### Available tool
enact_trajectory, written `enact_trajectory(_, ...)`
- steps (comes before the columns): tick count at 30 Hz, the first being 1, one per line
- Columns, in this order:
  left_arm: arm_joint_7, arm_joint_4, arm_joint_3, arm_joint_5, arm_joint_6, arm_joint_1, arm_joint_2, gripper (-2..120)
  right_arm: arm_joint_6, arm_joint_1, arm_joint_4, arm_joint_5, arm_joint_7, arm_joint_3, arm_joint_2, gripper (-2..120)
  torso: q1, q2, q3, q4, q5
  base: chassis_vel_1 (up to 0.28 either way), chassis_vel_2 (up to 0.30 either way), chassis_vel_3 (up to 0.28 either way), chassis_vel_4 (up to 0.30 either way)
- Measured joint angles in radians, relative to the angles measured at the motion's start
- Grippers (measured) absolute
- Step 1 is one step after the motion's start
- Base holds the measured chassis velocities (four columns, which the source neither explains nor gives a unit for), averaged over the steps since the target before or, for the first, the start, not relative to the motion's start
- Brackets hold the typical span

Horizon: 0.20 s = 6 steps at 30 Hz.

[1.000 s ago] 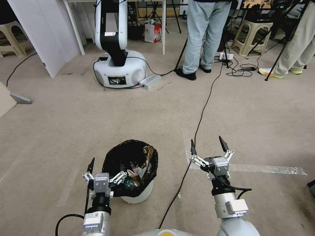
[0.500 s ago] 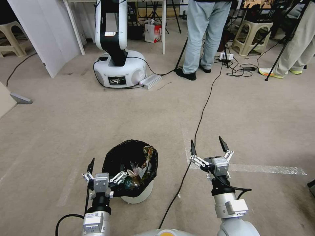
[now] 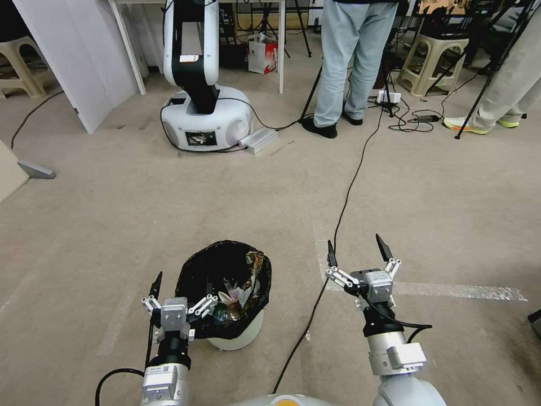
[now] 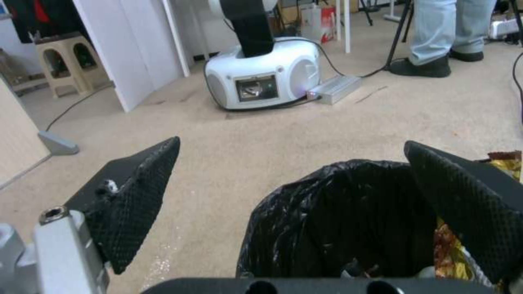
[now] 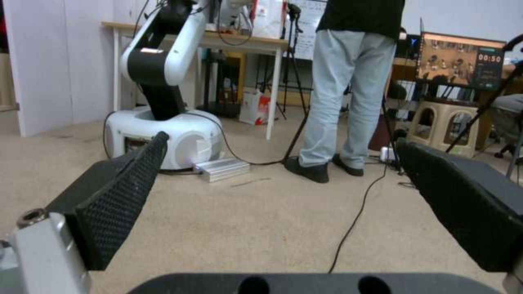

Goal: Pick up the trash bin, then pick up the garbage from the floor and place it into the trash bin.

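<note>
I see the trash bin (image 3: 234, 332) standing on the carpet at about seven o'clock, black liner folded over its rim, wrappers (image 3: 252, 269) inside. My left gripper (image 3: 181, 293) hangs released at the bin's left rim, one finger over the opening, grasping nothing. My right gripper (image 3: 360, 252) hovers released at five o'clock, near a black cable (image 3: 344, 206). A monitor (image 5: 462, 61) far off reads 00:50.
</note>
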Motion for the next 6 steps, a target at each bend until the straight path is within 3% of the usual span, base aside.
enact_trajectory(6, 0.0, 0.0, 0.0, 0.0, 0.0, 0.0, 0.0, 100, 0.0, 0.0, 0.0, 0.0, 0.0, 0.0, 0.0, 100, 0.0, 0.0, 0.0, 0.0, 0.0, 0.0, 0.0, 0.0, 0.0)
